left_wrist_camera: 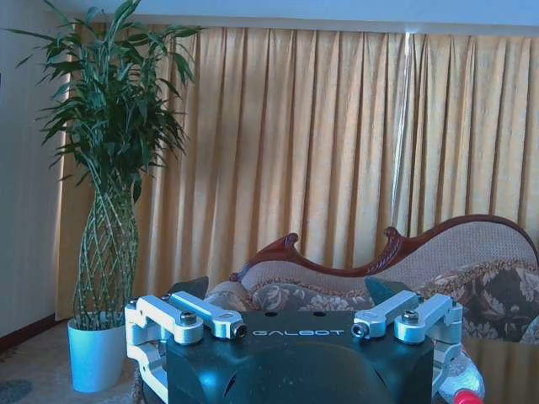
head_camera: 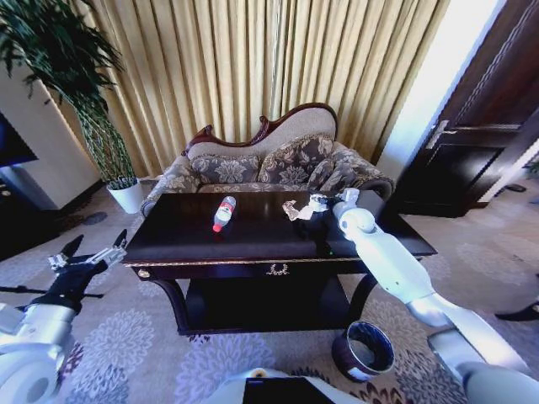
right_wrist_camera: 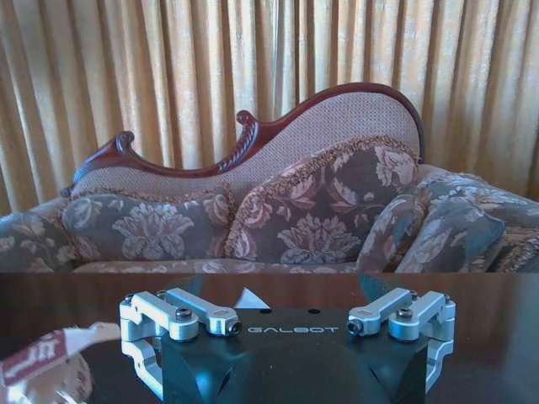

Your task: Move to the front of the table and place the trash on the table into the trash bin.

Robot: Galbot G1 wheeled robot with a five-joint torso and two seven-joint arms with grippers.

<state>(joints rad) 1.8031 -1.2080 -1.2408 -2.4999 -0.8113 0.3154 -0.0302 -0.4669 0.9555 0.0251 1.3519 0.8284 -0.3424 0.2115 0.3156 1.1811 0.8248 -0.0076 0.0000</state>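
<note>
Right gripper point(head_camera: 318, 204) spread wide beside the paper wad point(head_camera: 296, 209) on the table point(head_camera: 253, 240), grasping nothing.

The right gripper point(right_wrist_camera: 299, 290) is held low over the dark glossy worktop point(right_wrist_camera: 488, 320), its fingers spread apart with a white paper tip showing between them. Just beside one finger, a crumpled paper wad point(right_wrist_camera: 46, 366) with red print is seen lying on the worktop. Beyond the gripper, a floral sofa point(right_wrist_camera: 278, 210) is backed by gold curtains point(right_wrist_camera: 253, 59).
</note>
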